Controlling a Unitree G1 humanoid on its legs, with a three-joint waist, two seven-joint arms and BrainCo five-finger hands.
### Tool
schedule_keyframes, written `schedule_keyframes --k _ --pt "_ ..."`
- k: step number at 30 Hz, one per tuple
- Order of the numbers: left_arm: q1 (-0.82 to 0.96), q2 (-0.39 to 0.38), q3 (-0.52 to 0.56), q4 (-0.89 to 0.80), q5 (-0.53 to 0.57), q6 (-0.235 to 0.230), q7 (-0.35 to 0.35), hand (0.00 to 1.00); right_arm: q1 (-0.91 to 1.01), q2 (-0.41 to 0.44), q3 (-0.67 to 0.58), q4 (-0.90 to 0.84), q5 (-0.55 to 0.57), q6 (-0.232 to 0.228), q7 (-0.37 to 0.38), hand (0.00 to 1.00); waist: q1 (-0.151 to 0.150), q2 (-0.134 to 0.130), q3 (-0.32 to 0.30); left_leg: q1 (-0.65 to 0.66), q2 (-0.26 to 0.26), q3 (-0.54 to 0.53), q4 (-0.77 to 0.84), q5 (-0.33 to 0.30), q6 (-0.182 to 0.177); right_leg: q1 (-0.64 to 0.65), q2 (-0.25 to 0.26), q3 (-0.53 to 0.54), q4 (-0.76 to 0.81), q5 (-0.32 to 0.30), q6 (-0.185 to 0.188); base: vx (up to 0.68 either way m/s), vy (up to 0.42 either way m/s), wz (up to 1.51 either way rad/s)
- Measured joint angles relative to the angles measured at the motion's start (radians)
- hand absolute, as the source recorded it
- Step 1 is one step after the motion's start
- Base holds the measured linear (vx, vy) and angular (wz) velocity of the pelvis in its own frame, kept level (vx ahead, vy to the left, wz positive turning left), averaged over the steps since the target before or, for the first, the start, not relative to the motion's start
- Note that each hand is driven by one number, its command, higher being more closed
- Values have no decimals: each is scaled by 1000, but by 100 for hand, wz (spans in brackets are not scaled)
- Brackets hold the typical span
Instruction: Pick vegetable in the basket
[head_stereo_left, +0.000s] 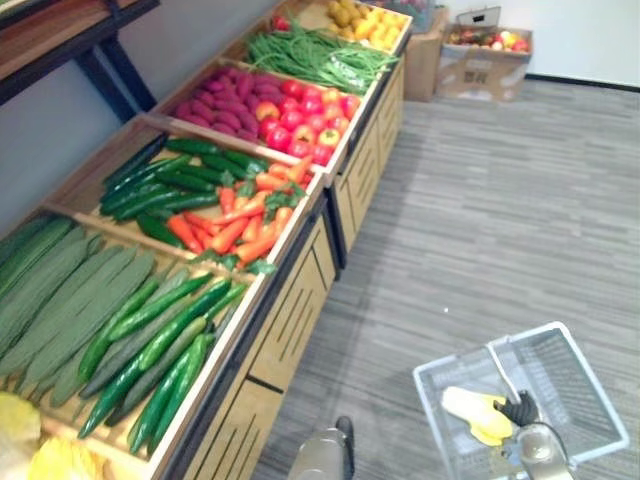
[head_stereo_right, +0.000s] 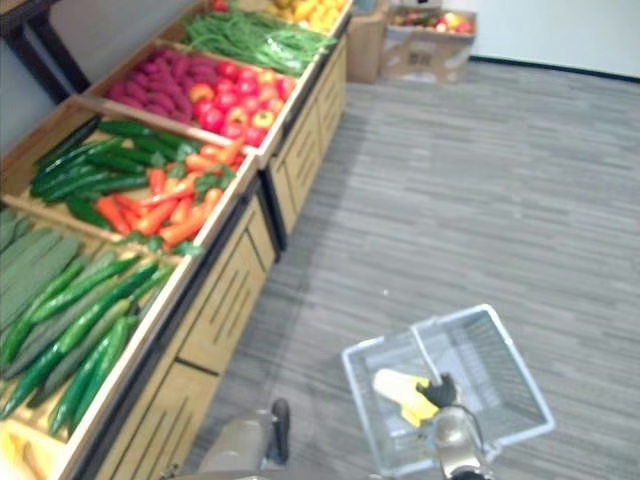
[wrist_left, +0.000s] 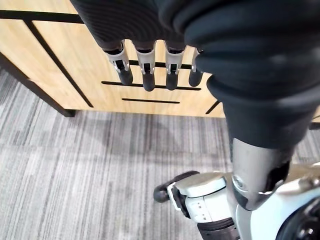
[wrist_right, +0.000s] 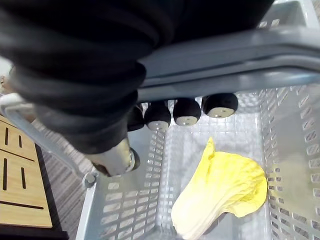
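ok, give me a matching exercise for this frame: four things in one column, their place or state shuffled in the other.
Things:
1. cabbage
2. carrots
3. left hand
4. right hand

Place or state:
A. curled round the basket handle
B. open, beside the wooden cabinet
C. inside the basket
D. in a bin with cucumbers

Pairs: 1-C, 2-D, 3-B, 4-A

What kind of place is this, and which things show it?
Probably a grocery shop's produce section: a long wooden display stand holds green cucumbers, orange carrots and red apples, and the right hand carries a grey plastic shopping basket with a yellow leafy cabbage.
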Motion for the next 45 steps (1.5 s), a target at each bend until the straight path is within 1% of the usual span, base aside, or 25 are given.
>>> schedule_keyframes --k 1,3,4,6,8,11,14,15,17,20,22,24,26,27,29,31,33,34,35,38,40,41,43,44,45 --pt "-3 17 -17 -3 11 1 0 0 -12 15 1 7 3 -6 5 100 -1 -7 4 41 0 25 -7 -16 7 -130 -33 61 280 33 -2 365 243 -42" --pt "-14 56 -72 -10 28 2 -1 0 -13 64 0 8 12 -18 9 100 -25 -22 16 176 -10 39 -33 -59 50 -226 -68 126 584 231 -1 356 190 -23" --pt "-21 67 -94 -30 30 3 -1 0 -11 81 1 5 11 -32 9 100 -36 -15 20 233 -10 38 -50 -80 62 -245 -63 137 673 214 -15 367 112 -3" --pt "-56 83 -122 -50 35 10 0 0 -12 87 6 -12 10 -49 9 100 -42 -28 24 318 -12 32 -94 -94 73 -293 -32 101 746 101 -43 368 71 17" --pt "-113 83 -122 -125 17 11 7 0 -17 83 -4 -19 9 -53 7 100 -64 -28 31 384 -9 -5 -148 -92 70 -332 -2 -52 607 22 -98 452 -3 61" --pt "-166 64 -124 -209 16 -7 17 0 -26 83 -14 -12 4 -51 8 100 -85 -9 41 426 12 -35 -181 -90 46 -351 63 -110 245 40 -88 448 -67 55" --pt "-202 63 -130 -248 16 -30 22 0 -27 91 -43 -11 4 -36 10 100 -86 -7 43 471 41 -65 -188 -124 -19 -352 125 0 -114 226 -91 519 -185 50" --pt "-203 59 -129 -238 16 -31 22 0 -22 88 -55 -5 5 -25 11 100 -88 2 41 502 62 -97 -188 -143 -53 -324 154 47 -183 402 -92 586 -261 27" --pt "-202 34 -122 -196 16 -31 22 0 -66 83 -94 25 4 -12 10 100 -80 49 42 496 107 -110 -168 -103 -89 -341 199 49 -113 351 -124 525 -220 -10" --pt "-195 0 -114 -97 16 -38 22 0 -57 83 -152 32 4 1 11 100 -87 50 40 507 108 -180 -155 -4 -64 -317 195 34 -3 248 -139 524 -177 15" --pt "-188 -12 -87 -51 16 -38 22 0 -34 73 -158 45 4 3 11 100 -88 52 37 478 124 -212 -52 33 -74 -261 192 -3 -18 216 -135 464 -124 51" --pt "-171 -4 -57 -35 16 -25 22 0 -16 65 -157 70 4 4 10 100 -84 51 37 408 132 -236 103 76 -109 -198 197 -45 -54 196 -137 288 -70 58" --pt "-134 3 -24 -19 13 -17 21 0 12 57 -155 77 8 4 10 100 -79 41 36 304 135 -227 310 269 -171 -84 190 -110 -140 184 -141 330 -99 63" --pt "-126 4 -17 -20 14 -18 24 0 23 52 -157 84 10 4 10 100 -73 24 41 274 144 -215 367 289 -172 -52 177 -125 -165 182 -142 239 -62 70" --pt "-121 2 0 -20 15 -17 21 0 34 17 -196 105 17 15 0 100 -70 43 36 148 234 -55 552 115 -129 36 161 -190 -200 178 -144 254 -7 81" --pt "-120 1 15 -26 15 -19 19 0 44 -15 -213 119 19 38 -2 100 -66 32 42 82 263 101 521 34 -88 94 121 -241 -207 175 -140 202 56 84" --pt "-109 -4 15 -41 15 -16 9 0 70 -36 -244 132 32 40 -4 100 -57 37 38 49 250 238 334 34 -82 136 94 -294 -196 149 -100 180 149 87" --pt "-91 -18 14 -42 16 -10 5 0 81 -53 -258 133 41 39 -11 100 -56 61 32 44 243 294 192 140 -55 150 110 -307 -191 122 -61 237 239 94" --pt "-74 -16 20 -39 16 -2 1 0 80 -43 -265 139 43 38 -11 100 -56 54 15 57 232 354 150 67 4 160 100 -319 -192 83 -12 245 250 102" --pt "-78 -5 37 -43 15 17 1 0 50 -26 -279 145 45 32 -10 100 -49 15 25 60 181 471 51 63 38 150 75 -376 -194 79 -16 123 172 78" --pt "-77 -4 38 -42 17 23 0 0 41 -30 -286 146 44 32 -10 100 -42 12 24 77 140 465 13 57 71 165 56 -410 -159 69 -18 82 155 67" --pt "-74 -5 38 -39 17 27 0 0 40 -31 -291 148 44 32 -11 100 -45 -1 30 109 104 443 -49 38 89 160 18 -424 -66 45 -8 68 123 64" --pt "-61 -5 31 -38 17 40 -1 0 31 -30 -309 168 44 32 -12 100 -57 5 23 146 74 399 -89 34 89 102 -64 -402 186 50 14 78 133 84" --pt "-55 -2 27 -39 17 45 1 0 36 -28 -314 187 44 32 -10 100 -58 -1 22 160 58 371 -99 35 89 31 -117 -334 375 112 68 81 117 77" --pt "-56 0 27 -39 17 47 1 0 35 -25 -314 189 44 32 -10 100 -58 -2 21 162 56 355 -99 34 89 1 -125 -296 438 154 78 61 60 91"
